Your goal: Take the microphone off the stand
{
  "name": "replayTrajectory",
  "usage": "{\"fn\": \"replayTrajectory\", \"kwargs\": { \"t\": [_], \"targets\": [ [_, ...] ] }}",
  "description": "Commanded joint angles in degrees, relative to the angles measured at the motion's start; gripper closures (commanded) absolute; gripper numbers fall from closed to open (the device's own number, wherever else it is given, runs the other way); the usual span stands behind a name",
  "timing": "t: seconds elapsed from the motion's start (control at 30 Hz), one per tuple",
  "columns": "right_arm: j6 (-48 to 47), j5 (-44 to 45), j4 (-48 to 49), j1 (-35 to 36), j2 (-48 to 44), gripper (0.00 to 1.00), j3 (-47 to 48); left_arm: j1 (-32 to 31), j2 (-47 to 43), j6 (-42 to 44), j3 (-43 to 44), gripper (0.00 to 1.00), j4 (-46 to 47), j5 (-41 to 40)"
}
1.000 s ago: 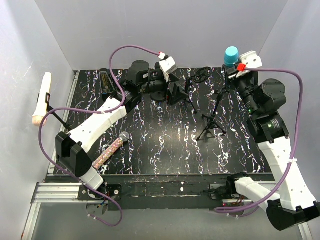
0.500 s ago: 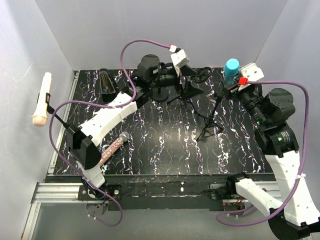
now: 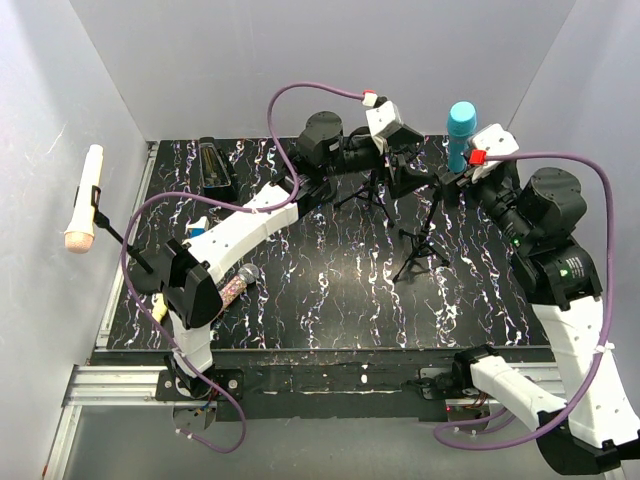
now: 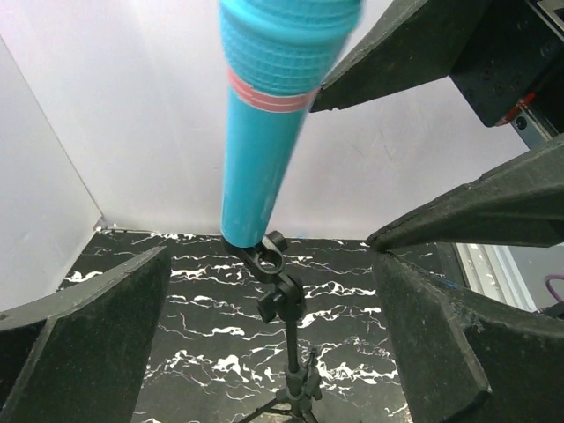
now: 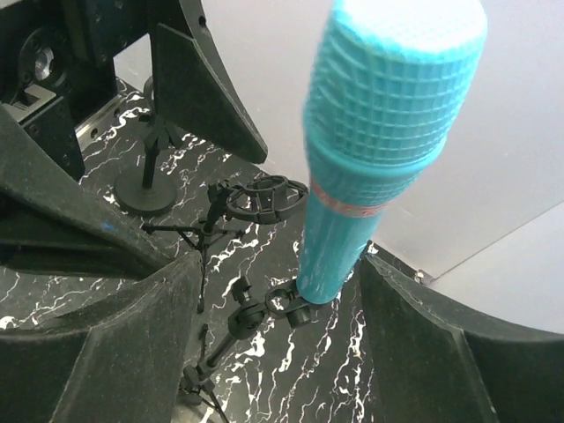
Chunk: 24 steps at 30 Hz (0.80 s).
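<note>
In the last second the left arm swung from the upper middle of the overhead view to the right, so the left gripper (image 3: pixel 404 170) now sat just beside the blue microphone (image 3: pixel 461 125) at the upper right of the table (image 3: pixel 330 300). The right arm moved only a little, with the right gripper (image 3: pixel 455 180) close on the microphone's other side. The tripod stand (image 3: pixel 422 245) had not moved, and the microphone was still upright in the clip (image 4: pixel 264 254) at its top. I judged that both arms had finished closing in and that the grasp had not yet been made.

The left gripper's fingers (image 4: pixel 88 335) were spread wide at the lower corners of its wrist view. The microphone stood in the gap ahead of them and nothing touched them. The right gripper's fingers (image 5: pixel 97 344) were also wide apart, with the microphone between and beyond them and clear space on each side. Neither gripper held anything.

A white microphone (image 3: pixel 85 200) hung on another stand at the far left. A glittery one (image 3: pixel 230 290) lay on the table at the lower left, partly under the left arm.
</note>
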Motion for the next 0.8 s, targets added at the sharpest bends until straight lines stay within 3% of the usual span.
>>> {"fn": "replayTrajectory", "kwargs": {
  "t": [0.0,0.3,0.37,0.47,0.57,0.77],
  "targets": [
    [-0.61,1.32,-2.39,-0.22,-1.45,0.21,3.07,0.08,-0.85,0.75,2.86,0.02,3.0,-2.62],
    [-1.22,3.53,-15.47,-1.1,-3.3,0.2,8.08,-0.01,0.9,2.49,7.51,0.02,3.97,-4.38],
    [0.26,2.74,-20.39,-2.32,-1.38,0.19,13.59,-0.1,1.96,3.47,9.35,0.02,4.32,-4.12],
    [1.94,-0.94,-28.22,-4.96,2.49,0.19,20.47,-0.27,4.07,3.48,12.6,0.02,5.02,-4.64],
    [1.59,-3.49,-25.78,-8.64,2.59,0.18,17.94,-0.97,5.04,2.69,14.37,0.02,5.37,-3.24],
    [1.15,-20.44,-25.34,-23.14,8.03,0.2,19.77,-3.35,8.72,1.9,18.58,0.02,6.43,-4.11]
  ]
}}
